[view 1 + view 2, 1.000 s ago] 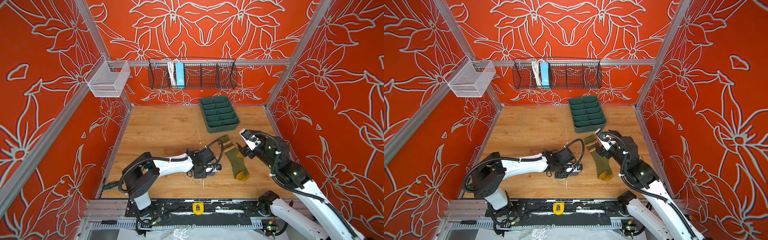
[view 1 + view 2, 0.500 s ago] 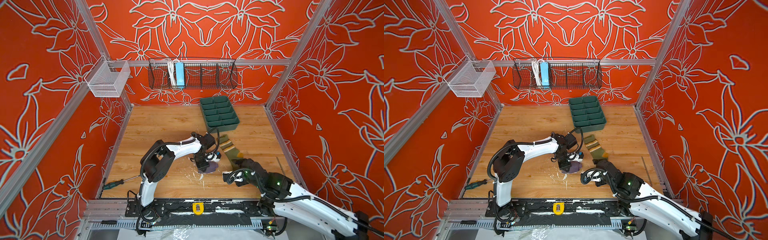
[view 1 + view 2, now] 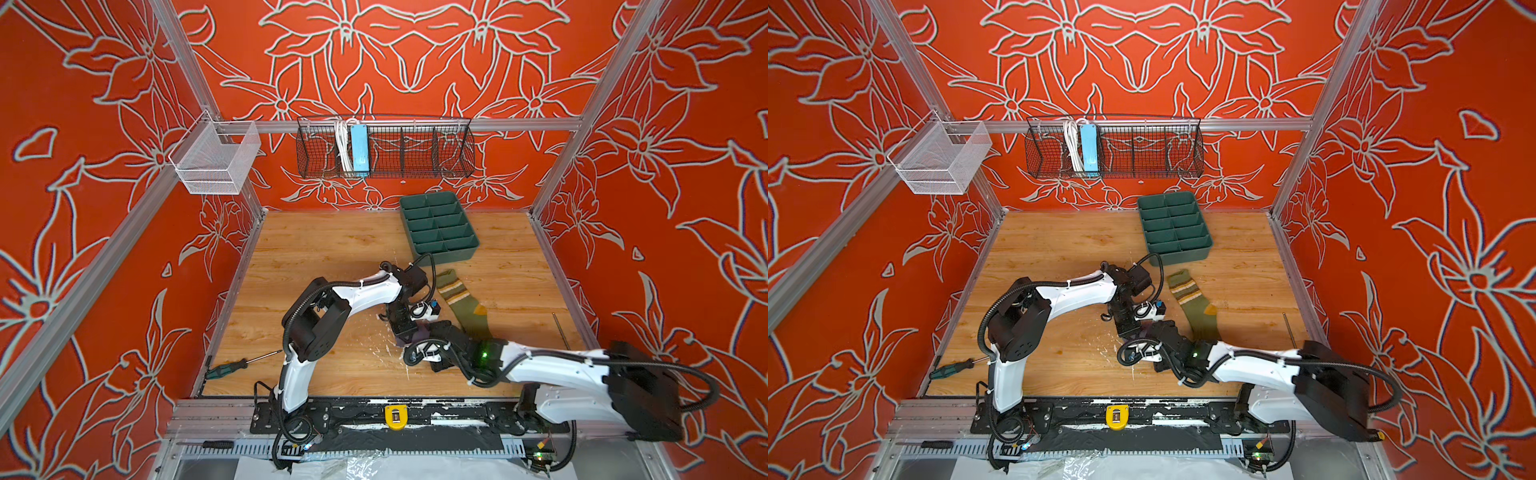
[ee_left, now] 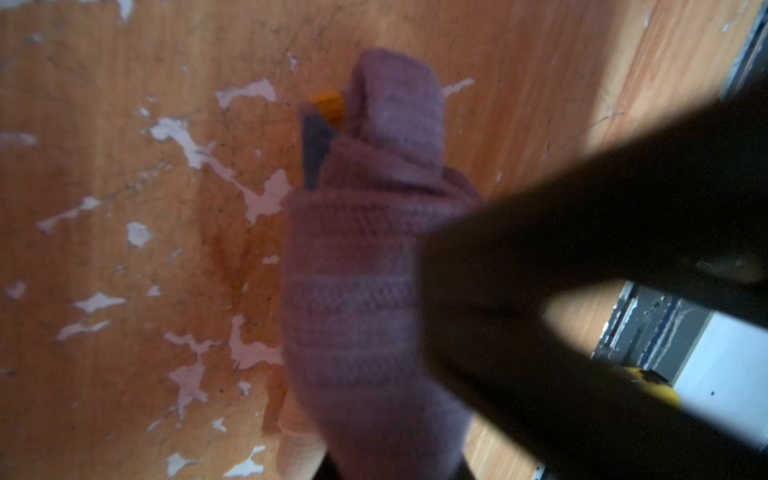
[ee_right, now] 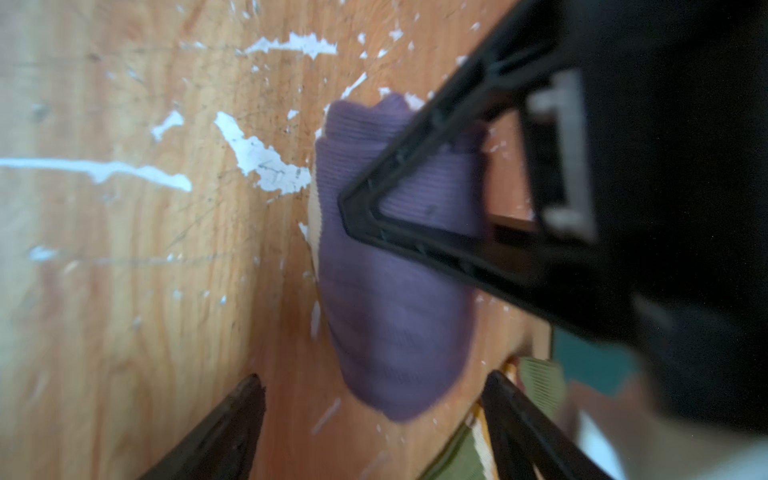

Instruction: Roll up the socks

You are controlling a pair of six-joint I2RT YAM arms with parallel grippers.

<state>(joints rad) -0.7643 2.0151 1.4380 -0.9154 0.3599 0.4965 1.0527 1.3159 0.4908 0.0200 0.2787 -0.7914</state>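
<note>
The purple sock is ribbed and bundled into a thick fold on the wooden worktop, mid-width and toward the near edge; the left gripper stands over it with its fingers clamped on the cloth; the right gripper faces it from the near right, its fingers wide apart either side of the sock's rounded end, a gap on each side; the olive sock lies flat just right of them, striped cuff far, mustard heel showing, toe hidden under the right arm; both top views give only a purple sliver between the grippers; the blurred left wrist view shows a yellow and navy bit tucked in the fold; the right wrist view shows a cream edge.
</note>
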